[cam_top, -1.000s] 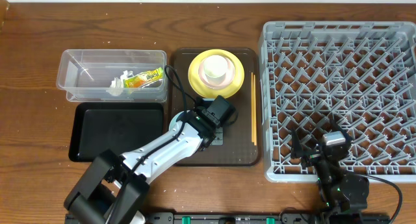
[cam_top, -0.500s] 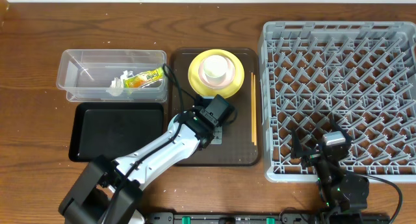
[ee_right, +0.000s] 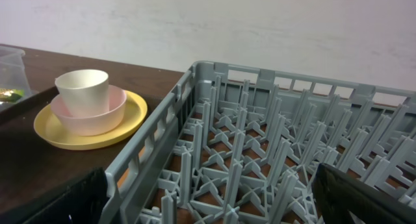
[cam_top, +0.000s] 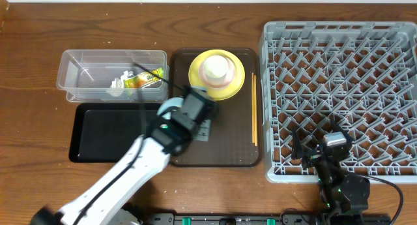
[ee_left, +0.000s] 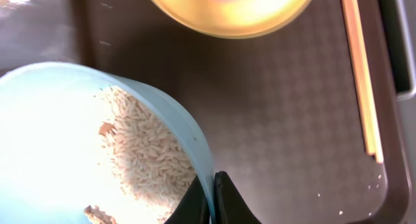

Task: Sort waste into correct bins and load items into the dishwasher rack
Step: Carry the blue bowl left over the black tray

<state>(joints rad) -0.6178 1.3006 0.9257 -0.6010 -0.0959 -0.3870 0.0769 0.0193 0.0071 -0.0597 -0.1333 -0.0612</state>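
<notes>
My left gripper is shut on the right rim of the light blue bowl, which holds loose rice. In the overhead view the left gripper and the blue bowl are over the left part of the brown tray. The yellow plate carries the pink bowl and the white cup. Chopsticks lie along the brown tray's right side. The wrapper and tissue lie in the clear tub. My right gripper is open over the rack.
The black tray lies in front of the clear tub, left of the brown tray. A few stray rice grains dot the brown tray near the chopsticks. The rack fills the table's right side.
My left gripper has closed on the blue bowl's rim. The arm has then swung left and toward the back with the bowl; it looks motion-blurred. The right arm has not moved.
</notes>
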